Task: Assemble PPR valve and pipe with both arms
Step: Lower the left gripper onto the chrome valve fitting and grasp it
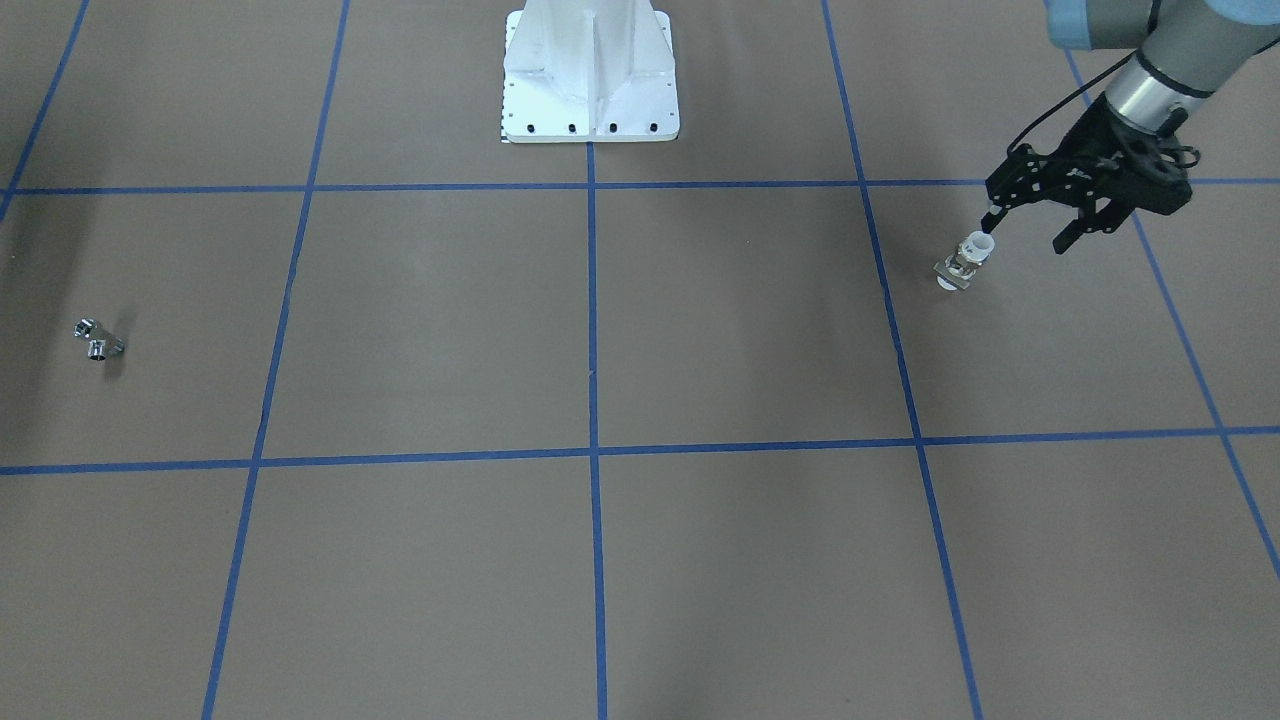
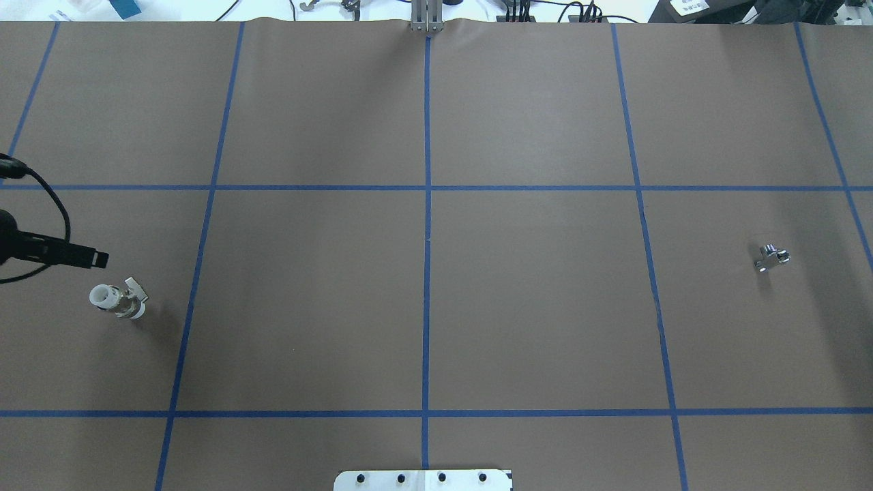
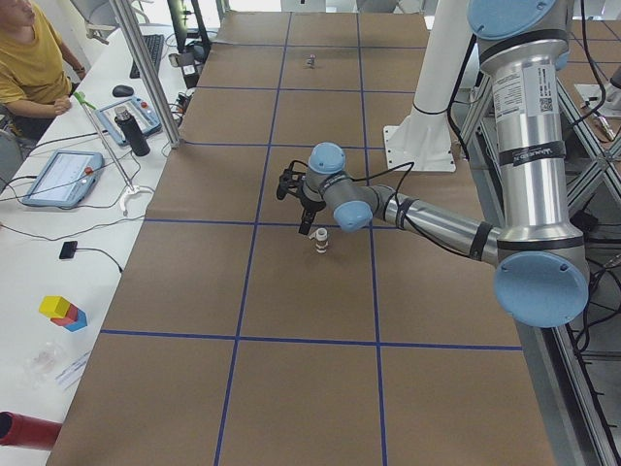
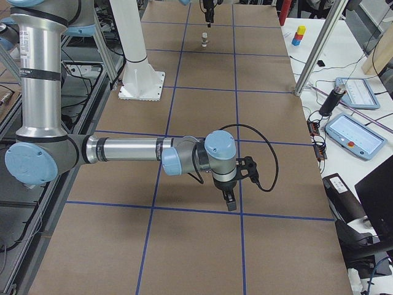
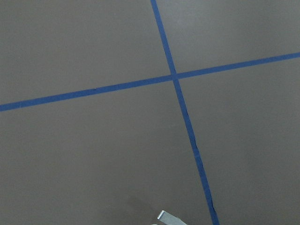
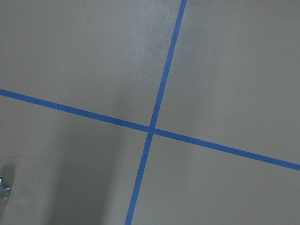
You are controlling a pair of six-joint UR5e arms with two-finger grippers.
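The white PPR valve (image 1: 964, 264) stands on end on the brown table at my far left; it also shows in the overhead view (image 2: 117, 300). My left gripper (image 1: 1025, 237) is open and empty, tilted down just above and beside the valve, one fingertip (image 1: 990, 222) close over its top. In the overhead view only one finger (image 2: 80, 256) shows. The silver elbow pipe (image 1: 98, 340) lies alone at my far right (image 2: 771, 257). My right gripper (image 4: 229, 200) shows only in the exterior right view, pointing down over the table; I cannot tell whether it is open or shut.
The white pedestal base (image 1: 590, 75) stands at the table's middle on my side. Blue tape lines (image 2: 427, 239) divide the brown surface into squares. Tablets, a bottle and an operator (image 3: 34, 58) are on the side bench beyond the table edge.
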